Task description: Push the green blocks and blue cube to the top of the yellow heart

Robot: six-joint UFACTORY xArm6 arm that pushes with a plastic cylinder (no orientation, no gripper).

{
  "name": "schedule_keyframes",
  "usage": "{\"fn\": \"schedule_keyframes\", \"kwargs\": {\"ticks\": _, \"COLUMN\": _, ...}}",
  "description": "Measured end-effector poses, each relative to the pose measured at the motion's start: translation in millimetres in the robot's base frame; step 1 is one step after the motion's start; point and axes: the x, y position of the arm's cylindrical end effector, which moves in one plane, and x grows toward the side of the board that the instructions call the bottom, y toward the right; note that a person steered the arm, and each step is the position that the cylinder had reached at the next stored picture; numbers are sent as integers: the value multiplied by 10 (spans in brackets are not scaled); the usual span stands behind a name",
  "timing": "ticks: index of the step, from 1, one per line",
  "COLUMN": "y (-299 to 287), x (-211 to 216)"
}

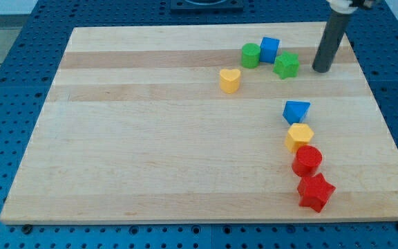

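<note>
My tip (321, 69) rests on the wooden board (150, 138) near the view's top right corner, just to the view's right of the green star (287, 65) and apart from it by a narrow strip of bare wood. The rod ends plainly, with nothing that opens or closes, and it holds nothing and touches no block. The green star, the blue cube (270, 49) and the green cylinder (250, 54) sit in a tight cluster, the cube between the two green blocks and nearer the view's top; whether they actually touch one another is hard to tell from this angle. The yellow heart (230, 79) lies just below and to the view's left of that cluster, close to the green cylinder. Well apart, down the view's right side, four blocks run in a line toward the view's bottom: a blue block (296, 111) of angular shape, a yellow hexagon (299, 136), a red cylinder (307, 160) and a red star (316, 191).
</note>
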Motion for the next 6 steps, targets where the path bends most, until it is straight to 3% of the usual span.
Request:
{"fn": "schedule_keyframes", "kwargs": {"ticks": 2, "y": -1197, "x": 12}}
{"fn": "schedule_keyframes", "kwargs": {"ticks": 3, "y": -1529, "x": 18}}
{"fn": "schedule_keyframes", "kwargs": {"ticks": 4, "y": -1343, "x": 18}}
{"fn": "schedule_keyframes", "kwargs": {"ticks": 5, "y": -682, "x": -55}}
{"fn": "schedule_keyframes", "kwargs": {"ticks": 6, "y": -561, "x": -400}}
